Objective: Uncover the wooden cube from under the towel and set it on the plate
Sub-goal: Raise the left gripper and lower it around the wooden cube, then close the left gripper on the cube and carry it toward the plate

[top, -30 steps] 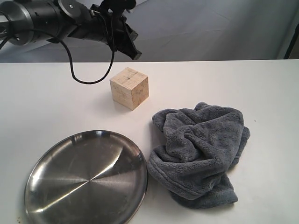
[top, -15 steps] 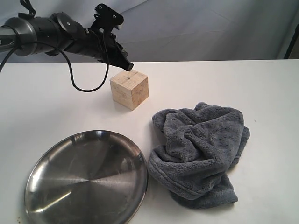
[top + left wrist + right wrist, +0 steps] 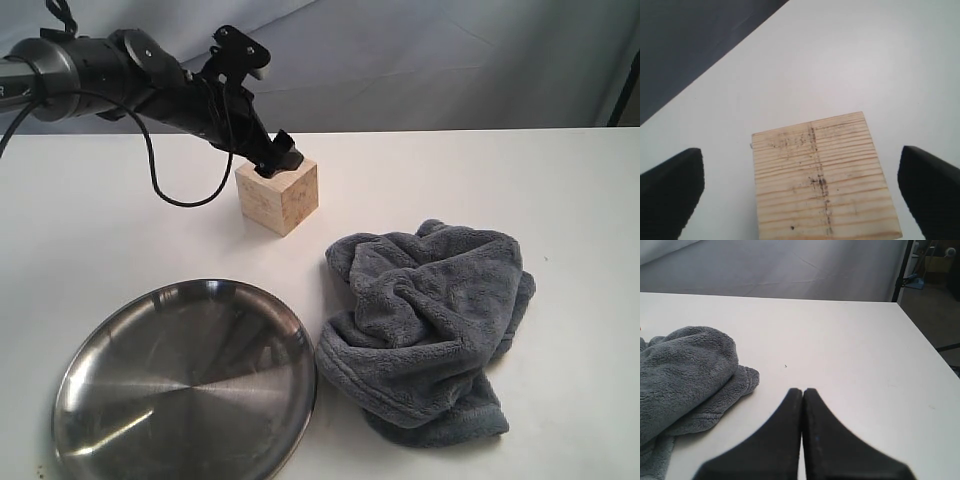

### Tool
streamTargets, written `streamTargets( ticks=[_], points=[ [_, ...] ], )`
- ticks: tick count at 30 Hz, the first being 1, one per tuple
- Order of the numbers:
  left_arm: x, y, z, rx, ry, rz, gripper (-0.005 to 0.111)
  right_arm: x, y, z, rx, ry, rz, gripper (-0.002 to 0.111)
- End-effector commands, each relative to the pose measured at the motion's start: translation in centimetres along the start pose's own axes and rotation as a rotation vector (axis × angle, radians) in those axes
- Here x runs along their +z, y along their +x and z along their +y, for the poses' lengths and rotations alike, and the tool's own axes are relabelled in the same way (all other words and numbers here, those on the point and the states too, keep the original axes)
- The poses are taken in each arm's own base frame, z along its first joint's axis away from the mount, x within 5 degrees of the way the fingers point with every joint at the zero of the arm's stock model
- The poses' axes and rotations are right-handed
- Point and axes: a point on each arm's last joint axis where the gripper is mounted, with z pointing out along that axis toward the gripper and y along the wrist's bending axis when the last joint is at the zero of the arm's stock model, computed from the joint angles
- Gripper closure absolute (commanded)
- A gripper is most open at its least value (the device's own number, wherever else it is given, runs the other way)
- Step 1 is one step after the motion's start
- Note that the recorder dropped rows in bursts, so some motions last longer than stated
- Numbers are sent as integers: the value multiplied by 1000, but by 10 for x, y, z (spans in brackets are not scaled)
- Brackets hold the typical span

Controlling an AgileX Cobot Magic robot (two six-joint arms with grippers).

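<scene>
The wooden cube [image 3: 281,199] stands uncovered on the white table, beyond the plate [image 3: 120,350] and to the left of the crumpled grey towel [image 3: 425,325]. My left gripper [image 3: 276,158] is open right at the cube's top rear edge. In the left wrist view its two black fingers [image 3: 672,192] stand wide apart on either side of the cube [image 3: 822,175], without touching it. The right gripper [image 3: 802,391] is shut on nothing, low over bare table beside the towel [image 3: 682,372], and does not show in the exterior view.
The left arm [image 3: 90,70] and its hanging cable [image 3: 170,170] reach in from the back left. A grey backdrop [image 3: 450,60] rises behind the table. The table's right edge [image 3: 920,335] lies near the right gripper.
The left gripper has come down and forward from above the table's back, until its fingertips reach the cube's top. Cube, towel and plate have not moved.
</scene>
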Motion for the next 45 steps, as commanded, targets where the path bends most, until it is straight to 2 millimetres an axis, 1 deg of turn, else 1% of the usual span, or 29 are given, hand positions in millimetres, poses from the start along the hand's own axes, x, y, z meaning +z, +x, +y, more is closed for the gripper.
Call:
streamTargets(
  ticks=[1,5,12,20,28,32,36,40,42,45],
  points=[
    [6,2,-5,-70,24,3,2,0,1,0,9,6,-1,108],
    [15,6,-5,-124,29,-9,2,0,1,0,9,6,-1,108],
    [28,16,-3,-128,2,-1,2,0,1,0,7,6,-1,108],
    [30,20,-6,-117,41,20,2,0,1,0,9,6,-1,108],
    [45,32,-5,-146,26,34,2,0,1,0,9,6,-1,108],
    [48,36,-6,-153,32,39,2,0,1,0,9,6,-1,108],
    [48,36,-5,-152,27,37,2,0,1,0,9,6,-1,108],
    [48,32,-4,-215,20,2,2,0,1,0,9,6,-1,108],
    [49,31,-6,-208,27,-10,2,0,1,0,9,6,-1,108],
    [50,30,-10,-185,33,-8,7,0,1,0,9,6,-1,108]
  ],
)
